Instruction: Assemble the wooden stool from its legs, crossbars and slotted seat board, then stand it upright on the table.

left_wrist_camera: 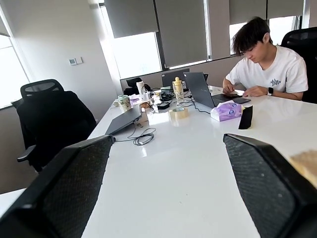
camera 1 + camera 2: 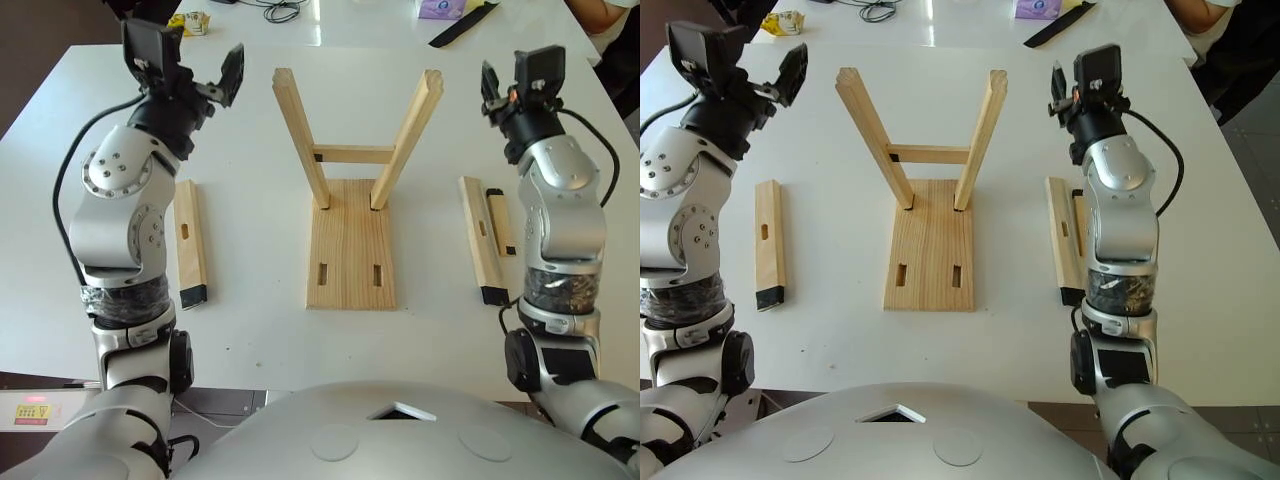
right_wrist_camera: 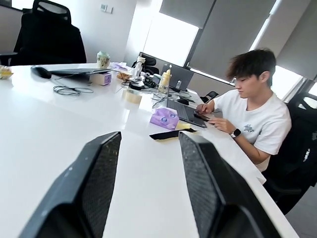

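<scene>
Left gripper point(image 2: 205, 80), right gripper point(image 2: 500, 92) aloft, each parted, empty.

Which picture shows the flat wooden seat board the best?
The left eye view: the whole seat board lies flat in the middle, two legs stuck in, two slots empty. The right eye view shows the same. Both wrist views look past their own fingers, far across the table.

Office clutter and wooden stool parts on the white table point(image 1: 188, 173)
Beyond the left gripper point(image 1: 168, 141): a looped cable point(image 1: 142, 139) nearest, then a tape roll point(image 1: 178, 112), an open laptop point(image 1: 200, 89), and a purple tissue box point(image 1: 229, 111) further right.
</scene>
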Available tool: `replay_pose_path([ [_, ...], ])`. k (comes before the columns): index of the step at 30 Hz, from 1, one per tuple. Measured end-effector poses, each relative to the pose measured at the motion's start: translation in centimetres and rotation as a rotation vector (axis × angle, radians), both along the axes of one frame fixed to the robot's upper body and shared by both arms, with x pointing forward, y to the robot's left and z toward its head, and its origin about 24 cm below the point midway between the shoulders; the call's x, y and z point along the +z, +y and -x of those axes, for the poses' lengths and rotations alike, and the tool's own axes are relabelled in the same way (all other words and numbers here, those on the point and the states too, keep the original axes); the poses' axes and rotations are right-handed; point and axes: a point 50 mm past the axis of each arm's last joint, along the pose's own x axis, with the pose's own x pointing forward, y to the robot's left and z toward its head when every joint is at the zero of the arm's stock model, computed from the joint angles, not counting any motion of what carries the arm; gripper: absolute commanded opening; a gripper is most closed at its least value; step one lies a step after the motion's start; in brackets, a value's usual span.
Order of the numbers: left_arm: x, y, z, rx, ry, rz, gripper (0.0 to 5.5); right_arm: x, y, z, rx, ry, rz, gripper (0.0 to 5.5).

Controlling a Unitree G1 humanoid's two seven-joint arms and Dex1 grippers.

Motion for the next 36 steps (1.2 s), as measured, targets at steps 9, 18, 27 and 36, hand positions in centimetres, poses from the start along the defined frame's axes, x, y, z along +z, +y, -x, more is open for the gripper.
replay_pose_path([
  [9, 4.0, -3.9, -3.7, -0.013, -0.055, 0.088, 4.13, 5.7, 6.2, -2.1, 0.139, -0.16, -0.116, 2.19],
  [18, 3.8, -7.1, -6.2, -0.056, -0.035, 0.161, 4.13, 6.3, 9.2, -1.5, 0.3, -0.186, -0.188, 2.19],
  [27, -0.2, -9.4, -5.7, -0.118, 0.015, 0.132, 4.13, 2.6, 10.2, -1.4, 0.341, -0.093, -0.177, 2.19],
  [36, -1.3, -10.2, -4.5, -0.137, -0.041, 0.091, 4.13, 2.2, 10.6, -0.8, 0.356, -0.108, -0.173, 2.19],
])
